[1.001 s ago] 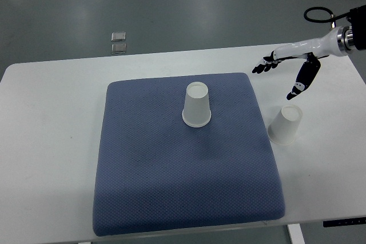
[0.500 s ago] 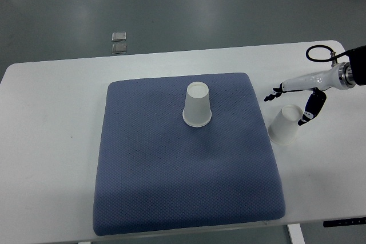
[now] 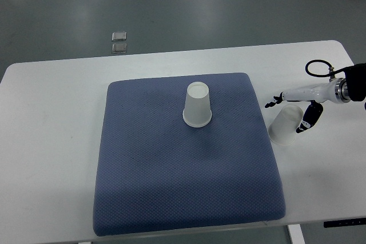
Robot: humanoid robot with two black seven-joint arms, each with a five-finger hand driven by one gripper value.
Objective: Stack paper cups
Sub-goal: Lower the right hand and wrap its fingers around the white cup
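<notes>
A blue quilted mat (image 3: 183, 198) fills the near middle of a white table (image 3: 46, 158), its far edge running toward 12 o'clock. On the mat, a little beyond its centre, one white paper cup (image 3: 197, 104) stands upside down, wide rim on the fabric and narrow base up.

Off the mat's right edge, at about 3 o'clock from that cup and well apart from it, a second paper cup (image 3: 285, 124) rests upside down on the bare tabletop, just beside the mat and looking slightly tilted. The right hand (image 3: 297, 107) — its white forearm and a looped black cable entering from the right edge — sits over this cup. Its fingers are spread: the dark-tipped fingers (image 3: 273, 102) reach out past the cup's far side toward 10 o'clock, while the dark thumb (image 3: 309, 118) hangs at the cup's right flank, close against it. Whether any finger actually touches the cup cannot be told from this view; the hand is not closed around it.

Beyond the table, at about 11 o'clock on the grey floor (image 3: 229, 4), lie two small square plates (image 3: 119, 42) — one just behind the other.
</notes>
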